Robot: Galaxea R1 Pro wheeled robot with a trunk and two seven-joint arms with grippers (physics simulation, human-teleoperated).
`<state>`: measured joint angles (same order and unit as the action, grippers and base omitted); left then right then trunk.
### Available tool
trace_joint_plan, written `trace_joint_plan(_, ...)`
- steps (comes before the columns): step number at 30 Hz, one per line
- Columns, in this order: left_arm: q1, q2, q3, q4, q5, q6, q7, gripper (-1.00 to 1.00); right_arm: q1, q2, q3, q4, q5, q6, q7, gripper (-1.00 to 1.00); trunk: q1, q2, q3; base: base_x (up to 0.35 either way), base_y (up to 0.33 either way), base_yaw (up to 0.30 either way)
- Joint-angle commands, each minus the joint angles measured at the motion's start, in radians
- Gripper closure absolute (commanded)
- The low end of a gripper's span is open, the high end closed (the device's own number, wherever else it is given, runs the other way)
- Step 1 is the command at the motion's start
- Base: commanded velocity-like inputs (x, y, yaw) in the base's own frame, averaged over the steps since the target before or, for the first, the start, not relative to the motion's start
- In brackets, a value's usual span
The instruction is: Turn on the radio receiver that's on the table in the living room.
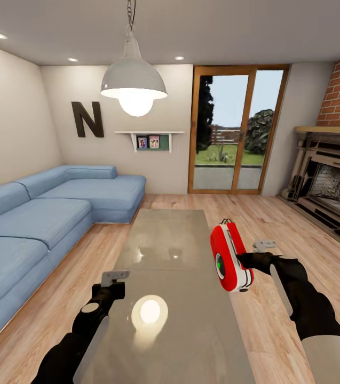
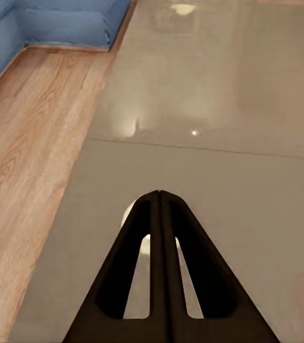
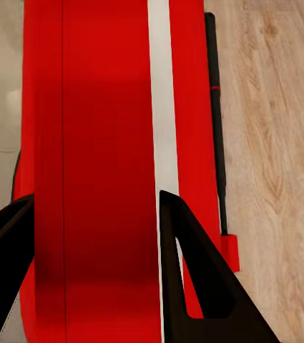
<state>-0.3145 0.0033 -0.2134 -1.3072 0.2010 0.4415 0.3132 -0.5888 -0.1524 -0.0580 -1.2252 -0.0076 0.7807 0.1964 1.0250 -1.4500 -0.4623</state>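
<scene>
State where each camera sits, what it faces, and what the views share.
Head: on the head, looking down the table toward the glass door; both arms, left pincer, right pincer holding the radio.
Left wrist: on the left arm, facing the tabletop; fingers shut.
Right wrist: on the right arm, facing the radio, fingers astride it.
Shared: table, floor, radio.

Both black-sleeved arms reach forward at about the same height. The left black two-fingered gripper (image 1: 114, 284) hovers with its fingers (image 2: 160, 264) pressed flat together, holding nothing. The right black two-fingered gripper (image 1: 244, 262) is raised a little higher, wrist turned inward, its fingers (image 3: 194, 279) spread and clamped on either side of the small red radio with a white panel (image 1: 229, 256), which it holds upright.
</scene>
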Motion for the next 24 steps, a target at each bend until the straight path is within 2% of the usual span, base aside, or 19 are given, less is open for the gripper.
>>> trace_joint_plan(1,0.0,0.0,-0.001,-0.001,0.0,-0.001,0.001,1.0,0.0,0.0,0.0,0.0,-0.003,-0.001,0.001,1.0,0.0,0.0,0.0,0.0,0.0,0.0)
trace_joint_plan(8,0.0,0.0,-0.001,0.001,0.0,0.002,0.005,1.0,0.0,0.001,0.0,-0.002,-0.003,-0.001,0.001,1.0,0.0,0.0,0.0,0.0,0.0,0.0)
trace_joint_plan(14,0.0,0.0,-0.002,-0.003,0.001,0.005,0.093,1.0,0.0,0.001,0.0,-0.002,-0.003,-0.001,0.001,1.0,0.0,0.0,0.0,0.0,0.0,0.0)
trace_joint_plan(15,0.001,-0.005,-0.008,-0.009,0.004,0.011,0.093,1.0,0.006,0.006,0.006,0.004,0.0,-0.007,-0.004,1.0,0.0,0.0,0.0,0.0,0.0,0.0)
trace_joint_plan(18,0.001,0.008,-0.019,0.004,0.003,-0.002,0.088,1.0,0.008,0.023,0.011,0.01,0.001,-0.024,-0.004,1.0,0.0,0.0,0.0,0.0,0.0,0.0)
trace_joint_plan(24,0.002,0.012,-0.025,0.011,0.002,-0.02,0.086,1.0,0.016,0.05,0.011,-0.021,0.002,0.008,0.007,1.0,0.0,0.0,0.0,0.0,0.0,0.0)
